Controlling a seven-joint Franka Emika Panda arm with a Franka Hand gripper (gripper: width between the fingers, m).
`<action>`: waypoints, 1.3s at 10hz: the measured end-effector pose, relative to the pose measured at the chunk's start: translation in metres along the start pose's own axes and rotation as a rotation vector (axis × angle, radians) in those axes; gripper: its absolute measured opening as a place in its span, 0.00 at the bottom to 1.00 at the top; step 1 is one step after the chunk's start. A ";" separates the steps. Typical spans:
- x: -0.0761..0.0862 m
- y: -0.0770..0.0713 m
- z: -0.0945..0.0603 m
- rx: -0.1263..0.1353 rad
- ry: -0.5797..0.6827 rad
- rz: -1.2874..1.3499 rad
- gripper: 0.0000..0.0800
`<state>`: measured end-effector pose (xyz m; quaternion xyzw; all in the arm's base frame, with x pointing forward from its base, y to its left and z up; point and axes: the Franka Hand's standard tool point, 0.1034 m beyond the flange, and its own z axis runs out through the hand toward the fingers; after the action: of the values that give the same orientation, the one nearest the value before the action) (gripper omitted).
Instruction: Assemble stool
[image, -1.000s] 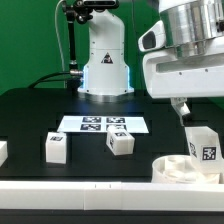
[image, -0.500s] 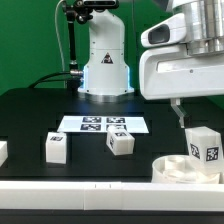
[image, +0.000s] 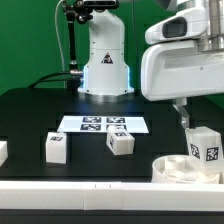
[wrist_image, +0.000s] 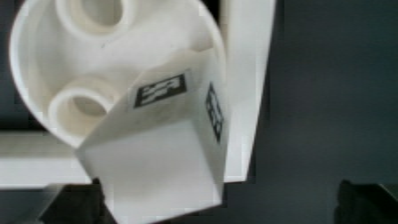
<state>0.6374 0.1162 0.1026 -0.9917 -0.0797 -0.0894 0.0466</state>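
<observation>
The round white seat (image: 172, 168) lies at the exterior view's lower right, by the front rail. One tagged white leg (image: 203, 144) stands upright on it. My gripper (image: 192, 120) hangs just above that leg, open, its fingers apart and not touching it. In the wrist view the leg (wrist_image: 160, 150) stands over the seat (wrist_image: 89, 50), close to one finger, with a wide gap to the other; the gripper (wrist_image: 214, 208) is open around it. Two more legs (image: 56, 146) (image: 121, 142) lie loose on the black table.
The marker board (image: 103, 123) lies flat behind the two loose legs. A long white rail (image: 70, 188) runs along the front edge. A small white piece (image: 2, 152) shows at the left edge. The robot base (image: 105, 60) stands at the back.
The arm's body has shifted slightly to the exterior view's right above the seat. The leg on the seat has turned a little; the two loose legs have not moved.
</observation>
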 end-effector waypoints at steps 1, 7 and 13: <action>0.000 -0.002 0.000 -0.010 0.000 -0.145 0.81; -0.002 -0.006 0.001 -0.027 -0.025 -0.652 0.81; -0.003 0.000 0.011 -0.074 -0.100 -1.382 0.81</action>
<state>0.6362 0.1171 0.0909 -0.7173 -0.6921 -0.0553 -0.0588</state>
